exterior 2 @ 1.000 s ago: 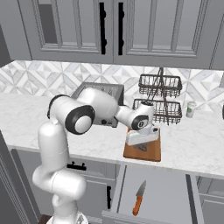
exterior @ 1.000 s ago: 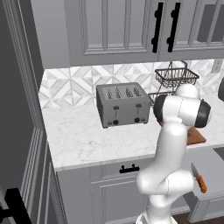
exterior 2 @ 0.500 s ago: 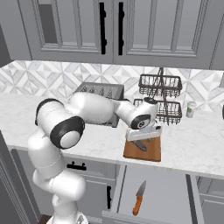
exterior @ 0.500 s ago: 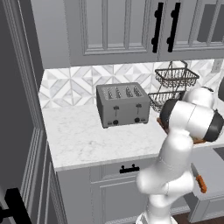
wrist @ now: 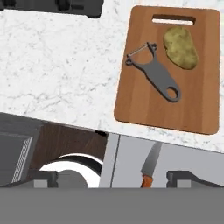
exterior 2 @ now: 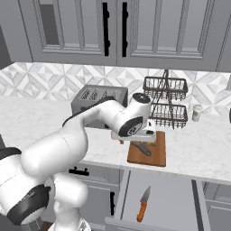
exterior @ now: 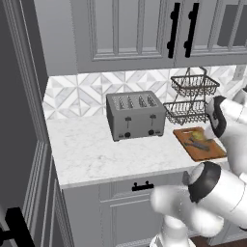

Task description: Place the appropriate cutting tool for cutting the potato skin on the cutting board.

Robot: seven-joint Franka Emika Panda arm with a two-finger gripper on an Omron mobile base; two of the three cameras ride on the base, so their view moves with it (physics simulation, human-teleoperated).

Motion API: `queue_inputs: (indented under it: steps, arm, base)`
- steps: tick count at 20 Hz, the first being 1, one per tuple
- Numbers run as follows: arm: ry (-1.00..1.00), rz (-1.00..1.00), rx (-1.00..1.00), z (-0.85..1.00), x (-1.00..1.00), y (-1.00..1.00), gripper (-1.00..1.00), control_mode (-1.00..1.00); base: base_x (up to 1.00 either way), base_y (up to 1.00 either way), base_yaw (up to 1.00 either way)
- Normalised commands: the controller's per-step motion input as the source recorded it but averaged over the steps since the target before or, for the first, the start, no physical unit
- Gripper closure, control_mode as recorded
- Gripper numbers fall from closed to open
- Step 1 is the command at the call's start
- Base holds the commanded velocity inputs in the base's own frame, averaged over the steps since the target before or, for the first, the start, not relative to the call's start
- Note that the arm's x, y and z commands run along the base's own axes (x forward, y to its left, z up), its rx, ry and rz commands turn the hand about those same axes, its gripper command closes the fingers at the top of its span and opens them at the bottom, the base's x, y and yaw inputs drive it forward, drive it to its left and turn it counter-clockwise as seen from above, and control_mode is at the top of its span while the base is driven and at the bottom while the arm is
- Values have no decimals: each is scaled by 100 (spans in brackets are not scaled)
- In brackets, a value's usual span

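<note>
White marble surface [exterior: 96, 149] under grey cabinets [exterior 2: 113, 31], with one toaster [exterior: 135, 115] and one two-tier wire basket [exterior 2: 166, 101]. One cutting board [wrist: 170, 70] near the surface's edge, bearing one potato [wrist: 180, 47] and, just beside it, one cutting tool [wrist: 154, 72]. Hand [wrist: 113, 177] raised above, empty, fingertips wide apart. One orange-handled knife [exterior 2: 143, 205] in the open drawer.

You see a reddish-brown wooden cutting board [wrist: 144, 105] carrying a dark grey peeler [wrist: 155, 74] and a yellowish-tan, speckled potato [wrist: 180, 47]. The counter [wrist: 61, 70] is white marble with grey veins. The knife [wrist: 150, 168] has an orange handle.
</note>
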Motion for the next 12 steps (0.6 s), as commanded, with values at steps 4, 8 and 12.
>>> queue_inputs:
  steps: [4,8,12]
  arm:
    - [0,-42,5,63,-100,76,-100,-100]
    - [0,-39,3,59,-100,56,-100,-100]
    - [0,-30,0,62,-100,41,-100,-100]
  base:
    - [0,0,0]
    - [0,0,0]
    - [0,0,0]
